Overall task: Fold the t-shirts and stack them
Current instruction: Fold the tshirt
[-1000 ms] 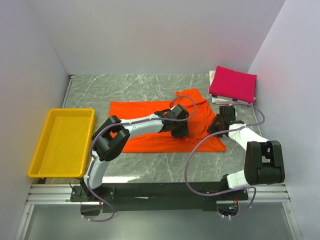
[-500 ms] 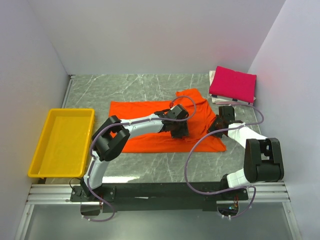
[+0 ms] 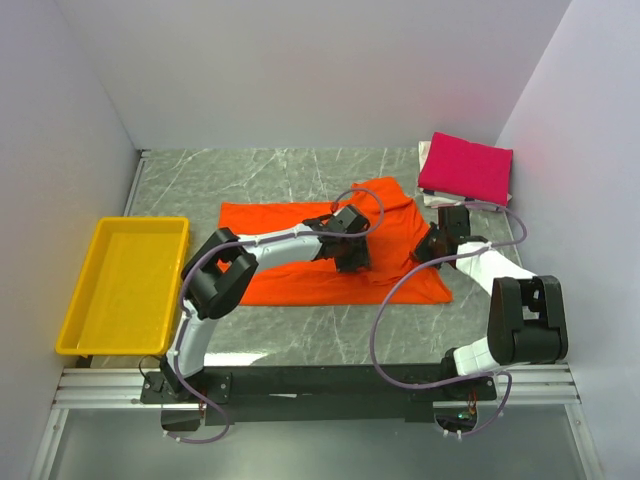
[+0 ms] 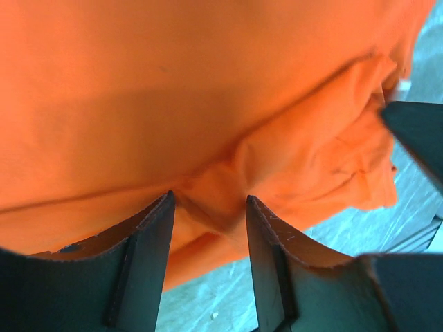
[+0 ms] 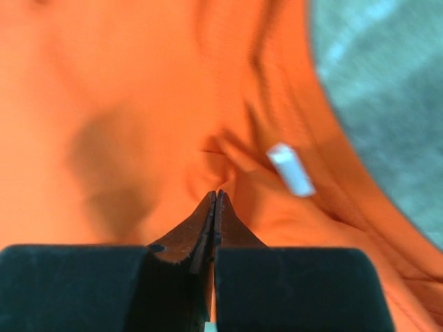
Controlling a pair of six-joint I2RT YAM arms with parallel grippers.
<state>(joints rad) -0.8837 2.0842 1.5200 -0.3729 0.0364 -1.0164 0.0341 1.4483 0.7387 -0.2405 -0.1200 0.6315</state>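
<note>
Now that the right gripper (image 5: 216, 197) has snapped its jaws together (they were partly apart a second ago), it seems to have nipped a pucker of the orange t-shirt (image 3: 300, 255) near the collar end. That wrist view is too blurry to swear any cloth is actually caught, though. The left gripper (image 4: 208, 200) has crept a bit further onto the shirt, jaws apart, with a ridge of fabric bunched between them but not squeezed. My guess is a fold is about to start. The orange one lies spread mid-table, and the magenta-pink t-shirt (image 3: 466, 168) sits folded in the far right corner. Only label I can spot is a small white tag (image 5: 291, 168) by the neckline — nothing readable on it.
</note>
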